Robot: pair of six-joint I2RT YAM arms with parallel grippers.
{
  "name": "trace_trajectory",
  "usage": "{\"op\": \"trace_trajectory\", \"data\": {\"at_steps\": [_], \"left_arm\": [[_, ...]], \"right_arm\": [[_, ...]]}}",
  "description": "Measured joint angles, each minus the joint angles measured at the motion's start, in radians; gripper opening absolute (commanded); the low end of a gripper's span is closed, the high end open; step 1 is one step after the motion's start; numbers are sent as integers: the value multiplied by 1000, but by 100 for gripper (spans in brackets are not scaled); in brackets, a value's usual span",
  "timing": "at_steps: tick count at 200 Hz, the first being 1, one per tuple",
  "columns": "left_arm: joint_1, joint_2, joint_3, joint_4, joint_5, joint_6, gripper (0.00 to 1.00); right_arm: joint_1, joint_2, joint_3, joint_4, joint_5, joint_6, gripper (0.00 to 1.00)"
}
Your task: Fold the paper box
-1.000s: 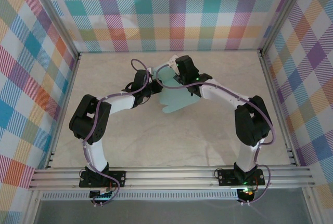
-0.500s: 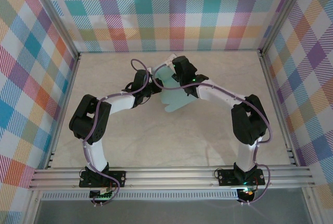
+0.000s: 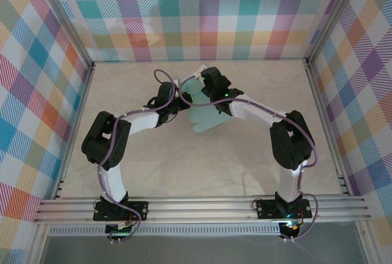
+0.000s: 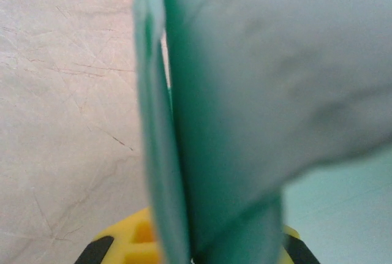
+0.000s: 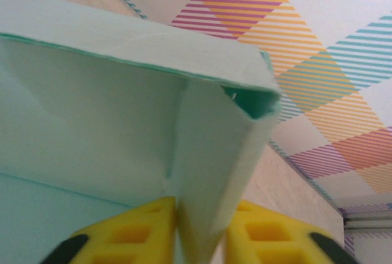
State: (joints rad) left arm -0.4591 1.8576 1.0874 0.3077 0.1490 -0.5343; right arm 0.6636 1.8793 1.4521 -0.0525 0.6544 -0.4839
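Two arms meet at the paper box [image 3: 207,117], which is held up above the bench [image 3: 184,166] toward the far side. Left fingers [image 4: 131,242] pinch a card wall edge-on. Right fingers [image 5: 138,230] are open around the raised corner flap standing straight up between them, so I'd say that arm's nearer.

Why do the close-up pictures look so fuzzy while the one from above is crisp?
Left wrist view: the paper box sits almost against the lens, so it smears into soft green; the scratched table beside it is sharper. Right wrist view: the box's top fold is fairly crisp, the yellow fingers blur. Top external view: even light, everything sharp.
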Motion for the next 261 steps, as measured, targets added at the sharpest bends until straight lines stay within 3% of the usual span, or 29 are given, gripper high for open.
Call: {"op": "trace_trajectory", "data": {"at_steps": [9, 20, 45, 63, 107, 117, 149, 196, 199, 208, 220, 225, 239, 261], "left_arm": [[0, 0, 0, -1, 0, 0, 0], [0, 0, 0, 0, 0, 0, 0], [0, 0, 0, 1, 5, -1, 0], [0, 0, 1, 2, 8, -1, 0], [-1, 0, 4, 8, 26, 4, 0], [-1, 0, 4, 7, 26, 4, 0], [-1, 0, 4, -3, 22, 3, 0], [-1, 0, 4, -2, 25, -1, 0], [-1, 0, 4, -2, 25, -1, 0], [-1, 0, 4, 0, 25, -1, 0], [-1, 0, 4, 2, 25, 0, 0], [-1, 0, 4, 5, 25, 0, 0], [-1, 0, 6, 7, 26, 0, 0], [-1, 1, 6, 0, 27, -1, 0]], "right_arm": [[-2, 1, 5, -1, 0, 4, 14], [-2, 3, 9, 0, 2, 6, 0], [-2, 5, 13, 8, 16, 21, 0], [-2, 5, 13, 11, 21, 30, 28], [-2, 12, 16, 6, 21, 32, 34], [-2, 17, 23, 3, 19, 34, 30], [-3, 21, 34, 1, 19, 56, 0], [-2, 21, 41, 8, 20, 69, 0], [-2, 21, 41, 8, 20, 69, 2], [-2, 21, 41, 8, 23, 69, 22], [-2, 21, 41, 5, 25, 61, 28], [-2, 21, 41, 2, 30, 60, 26], [-2, 23, 41, -2, 36, 47, 0], [-1, 24, 43, 10, 39, 59, 0]]}}
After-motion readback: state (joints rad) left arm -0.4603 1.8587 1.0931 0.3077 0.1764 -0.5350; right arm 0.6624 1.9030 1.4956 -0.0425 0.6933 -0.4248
